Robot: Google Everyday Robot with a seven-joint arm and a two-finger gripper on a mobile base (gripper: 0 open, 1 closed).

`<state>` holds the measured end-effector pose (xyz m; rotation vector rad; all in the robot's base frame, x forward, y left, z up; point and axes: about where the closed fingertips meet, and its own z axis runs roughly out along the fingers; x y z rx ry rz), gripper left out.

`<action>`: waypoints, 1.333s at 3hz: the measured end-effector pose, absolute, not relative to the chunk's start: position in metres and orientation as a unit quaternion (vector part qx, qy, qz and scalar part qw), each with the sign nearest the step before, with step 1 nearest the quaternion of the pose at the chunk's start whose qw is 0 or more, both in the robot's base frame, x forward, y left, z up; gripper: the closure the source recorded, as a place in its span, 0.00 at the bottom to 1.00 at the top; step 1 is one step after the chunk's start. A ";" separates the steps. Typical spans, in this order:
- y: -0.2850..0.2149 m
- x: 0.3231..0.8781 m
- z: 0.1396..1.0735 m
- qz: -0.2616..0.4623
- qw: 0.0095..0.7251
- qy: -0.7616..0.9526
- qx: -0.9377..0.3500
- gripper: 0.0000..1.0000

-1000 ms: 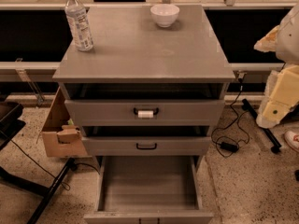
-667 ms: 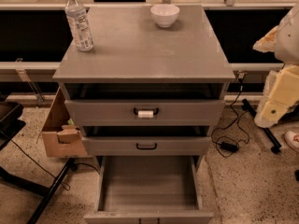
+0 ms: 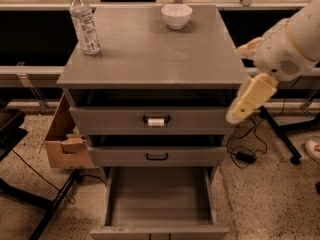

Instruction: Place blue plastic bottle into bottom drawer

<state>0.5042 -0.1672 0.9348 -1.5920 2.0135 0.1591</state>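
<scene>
The blue plastic bottle [image 3: 85, 23], clear with a white cap and a pale label, stands upright at the back left corner of the grey cabinet top [image 3: 150, 59]. The bottom drawer [image 3: 159, 196] is pulled out and shows a plain grey inside with nothing in it. My gripper [image 3: 241, 81] hangs at the cabinet's right edge, higher than the cabinet top and far to the right of the bottle. Its pale fingers [image 3: 251, 98] stand apart and hold nothing.
A white bowl [image 3: 176, 15] sits at the back middle of the cabinet top. The top drawer [image 3: 155, 120] with a white-tagged handle and the middle drawer [image 3: 156, 156] stand slightly ajar. A cardboard box [image 3: 65, 139] is left of the cabinet. Cables and a stand lie on the floor at right.
The arm and gripper have moved left, from off the cabinet's right side to its right edge. The bottle, bowl and drawers have not moved.
</scene>
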 end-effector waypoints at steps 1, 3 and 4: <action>-0.120 0.573 0.934 0.115 0.381 0.713 -0.577 0.00; -0.064 0.663 0.951 0.174 0.503 0.658 -0.533 0.00; -0.063 0.667 0.951 0.176 0.506 0.658 -0.529 0.00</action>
